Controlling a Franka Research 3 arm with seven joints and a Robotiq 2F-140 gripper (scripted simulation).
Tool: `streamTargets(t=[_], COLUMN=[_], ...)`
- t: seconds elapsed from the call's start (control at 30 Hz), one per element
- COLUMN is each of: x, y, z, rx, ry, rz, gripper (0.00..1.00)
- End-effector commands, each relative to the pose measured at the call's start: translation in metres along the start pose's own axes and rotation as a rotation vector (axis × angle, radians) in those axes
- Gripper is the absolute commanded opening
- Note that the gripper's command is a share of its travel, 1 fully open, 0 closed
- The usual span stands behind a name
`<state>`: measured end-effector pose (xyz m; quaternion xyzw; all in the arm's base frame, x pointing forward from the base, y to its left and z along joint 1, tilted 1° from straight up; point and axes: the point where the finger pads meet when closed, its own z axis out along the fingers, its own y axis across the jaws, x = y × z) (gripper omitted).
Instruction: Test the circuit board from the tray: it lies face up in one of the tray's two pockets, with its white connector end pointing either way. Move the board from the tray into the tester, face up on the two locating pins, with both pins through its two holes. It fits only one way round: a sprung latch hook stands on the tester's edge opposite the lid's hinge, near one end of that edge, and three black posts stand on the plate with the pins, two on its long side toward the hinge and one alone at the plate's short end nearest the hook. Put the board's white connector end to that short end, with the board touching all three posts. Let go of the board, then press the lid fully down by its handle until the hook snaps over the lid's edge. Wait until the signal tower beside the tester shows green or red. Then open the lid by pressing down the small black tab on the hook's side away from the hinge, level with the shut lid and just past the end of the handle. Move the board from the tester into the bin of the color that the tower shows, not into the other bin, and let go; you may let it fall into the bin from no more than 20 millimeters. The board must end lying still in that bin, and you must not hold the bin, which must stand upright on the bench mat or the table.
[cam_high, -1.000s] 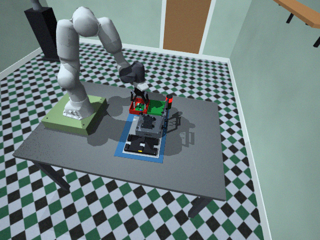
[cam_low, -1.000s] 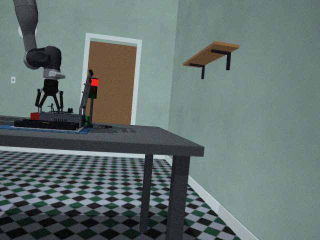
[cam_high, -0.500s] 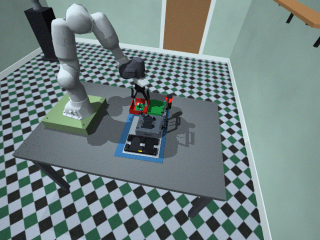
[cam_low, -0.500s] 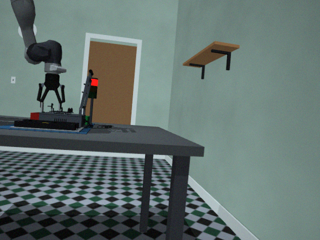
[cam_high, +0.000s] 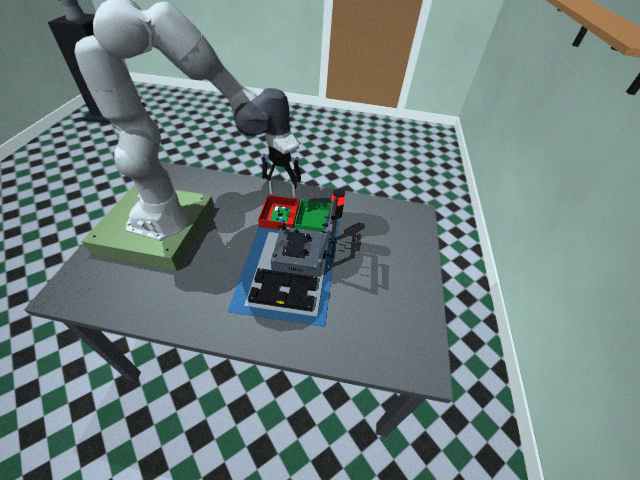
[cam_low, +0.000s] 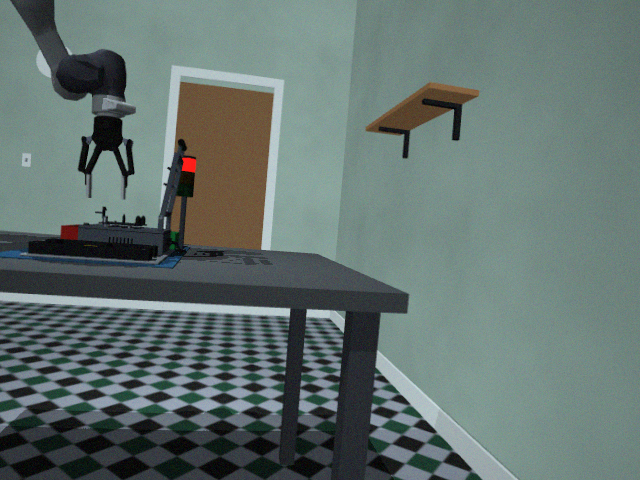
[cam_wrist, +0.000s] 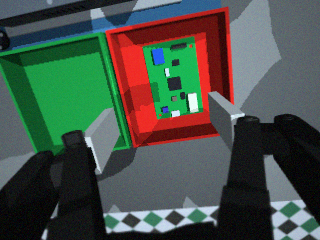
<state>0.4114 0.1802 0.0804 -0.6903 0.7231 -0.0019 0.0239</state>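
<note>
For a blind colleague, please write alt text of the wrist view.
A green circuit board lies in the red bin, beside the green bin, which holds nothing. The open tool hangs above them, holding nothing.

The wrist view's left edge is cutting off the green bin (cam_wrist: 60, 95), and 1 grey fingertip (cam_wrist: 102, 137) is covering part of its near wall. The top edge is trimming the blue mat beyond the red bin (cam_wrist: 220, 60). In the exterior view the tester (cam_low: 121, 235) is hiding nearly all of the red bin (cam_low: 68, 230) and most of the green one. From the top view the circuit board (cam_high: 280, 212) is showing too small for its parts to be told.
</note>
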Motion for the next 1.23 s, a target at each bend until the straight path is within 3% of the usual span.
streamTargets(t=[0.0, 0.37, 0.4, 1.2], x=[0.0054, 0.0053, 0.0053, 0.0053], y=[0.0118, 0.0115, 0.0115, 0.0115], z=[-0.0124, -0.0215, -0.0215, -0.0215], rx=[-0.042, -0.042, -0.042, -0.042], ry=[0.016, 0.016, 0.016, 0.016], rz=[-0.011, -0.011, -0.011, -0.011], gripper=[0.58, 0.58, 1.0, 1.0])
